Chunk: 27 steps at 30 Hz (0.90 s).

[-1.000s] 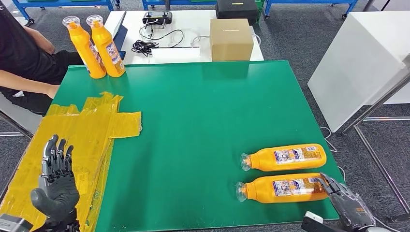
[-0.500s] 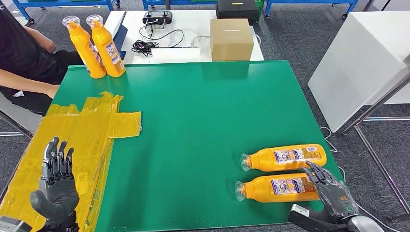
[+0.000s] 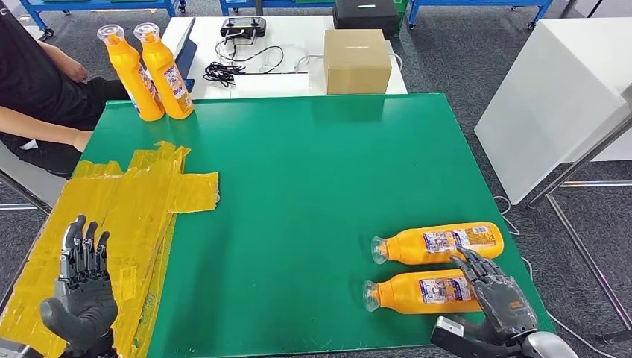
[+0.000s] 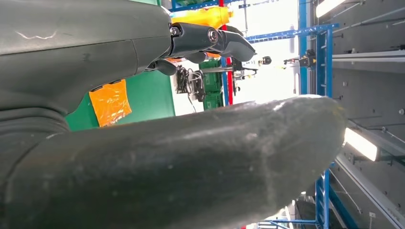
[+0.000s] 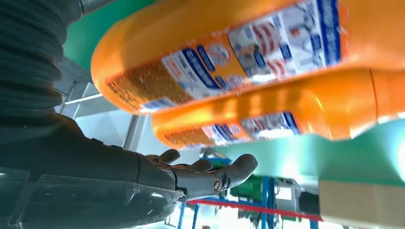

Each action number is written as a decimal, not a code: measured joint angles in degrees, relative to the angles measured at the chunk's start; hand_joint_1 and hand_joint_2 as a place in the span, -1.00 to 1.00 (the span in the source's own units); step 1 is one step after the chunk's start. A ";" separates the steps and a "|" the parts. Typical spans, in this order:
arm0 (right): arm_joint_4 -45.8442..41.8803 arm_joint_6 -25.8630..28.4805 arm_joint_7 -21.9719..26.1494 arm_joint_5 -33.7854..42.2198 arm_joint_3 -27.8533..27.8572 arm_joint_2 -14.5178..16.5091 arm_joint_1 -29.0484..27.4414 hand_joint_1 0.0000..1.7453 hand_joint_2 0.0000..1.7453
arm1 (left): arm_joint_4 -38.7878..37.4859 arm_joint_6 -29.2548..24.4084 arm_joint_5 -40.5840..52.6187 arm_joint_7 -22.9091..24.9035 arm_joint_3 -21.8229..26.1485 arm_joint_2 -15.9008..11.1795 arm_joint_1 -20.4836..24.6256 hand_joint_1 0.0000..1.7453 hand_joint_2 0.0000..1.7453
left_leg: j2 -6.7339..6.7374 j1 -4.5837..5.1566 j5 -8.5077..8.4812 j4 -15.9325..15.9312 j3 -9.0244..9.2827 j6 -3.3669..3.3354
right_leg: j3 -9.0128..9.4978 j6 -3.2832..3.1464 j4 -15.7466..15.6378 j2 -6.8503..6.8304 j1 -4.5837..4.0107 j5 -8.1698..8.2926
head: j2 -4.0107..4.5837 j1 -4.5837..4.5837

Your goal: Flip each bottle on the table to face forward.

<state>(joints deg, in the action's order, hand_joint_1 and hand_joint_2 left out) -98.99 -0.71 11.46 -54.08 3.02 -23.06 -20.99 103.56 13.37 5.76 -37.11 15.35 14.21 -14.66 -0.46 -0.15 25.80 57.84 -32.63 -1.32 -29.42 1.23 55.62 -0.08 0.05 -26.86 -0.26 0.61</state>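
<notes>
Two orange bottles lie on their sides on the green table (image 3: 313, 171) near its front right corner, caps to the left: the far one (image 3: 440, 243) and the near one (image 3: 417, 291). My right hand (image 3: 495, 294) reaches over the base end of the near bottle (image 5: 248, 52), fingers (image 5: 210, 177) stretched out and apart, not closed around it. The far bottle (image 5: 272, 117) lies just beyond. Two more orange bottles (image 3: 138, 74) (image 3: 168, 71) stand upright at the back left corner. My left hand (image 3: 80, 287) hovers open over the yellow tape patch (image 3: 141, 201).
A seated person (image 3: 37, 89) is at the table's back left. Behind the green table stands a white table with a cardboard box (image 3: 356, 61) and cables (image 3: 223, 71). A white cabinet (image 3: 559, 97) stands to the right. The table's front edge runs close to both hands.
My right hand has moved forward and left, from beside the near bottle's base to over it. My left hand has sunk slightly toward the front edge.
</notes>
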 joint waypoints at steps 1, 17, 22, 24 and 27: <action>0.00 -0.62 -0.64 0.39 -0.15 -0.53 -0.36 -1.00 1.00 | 0.00 0.01 -0.11 -0.01 0.05 0.00 0.01 -1.00 -1.00 | -0.01 0.00 0.00 0.00 0.00 0.00 | 0.00 0.00 0.00 -0.01 0.00 0.00 | 0.00 0.01; -0.77 -7.58 -11.67 10.96 -0.74 -13.80 -8.45 0.93 1.00 | -0.42 0.63 -1.19 -0.19 0.58 -0.06 0.42 -1.00 -1.00 | -0.01 0.03 0.08 0.00 0.05 -0.05 | -0.52 0.13 -0.02 -0.01 0.02 -0.10 | 0.00 0.01; -0.71 -7.98 -13.13 13.77 -0.80 -17.85 -10.28 0.91 1.00 | -1.10 0.68 -1.45 -0.20 0.58 -0.31 0.95 -1.00 -1.00 | 0.00 0.05 0.09 0.01 0.06 -0.07 | -0.51 0.14 -0.02 0.00 0.04 -0.10 | 0.00 0.01; -0.63 -7.98 -13.21 14.03 -0.98 -18.65 -10.39 0.89 1.00 | -1.33 0.68 -1.55 -0.20 0.58 -0.41 0.99 -1.00 -1.00 | 0.00 0.05 0.09 0.01 0.06 -0.07 | -0.51 0.14 -0.02 0.00 0.04 -0.10 | 0.00 0.00; -0.33 -7.73 -13.21 14.13 -1.46 -19.41 -10.12 0.77 1.00 | -1.57 0.70 -1.89 -0.27 0.58 -0.55 1.00 -1.00 -1.00 | 0.00 0.05 0.10 0.01 0.06 -0.07 | -0.49 0.14 -0.02 0.00 0.03 -0.10 | 0.00 -0.01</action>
<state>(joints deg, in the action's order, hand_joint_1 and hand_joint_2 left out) -99.32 -8.43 -1.74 -39.95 1.56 -42.46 -31.11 101.98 14.08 3.87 -37.38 15.93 13.65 -13.66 -0.46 -0.10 25.89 57.85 -32.57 -1.39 -29.91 1.38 55.60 -0.08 0.08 -26.96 -0.26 0.60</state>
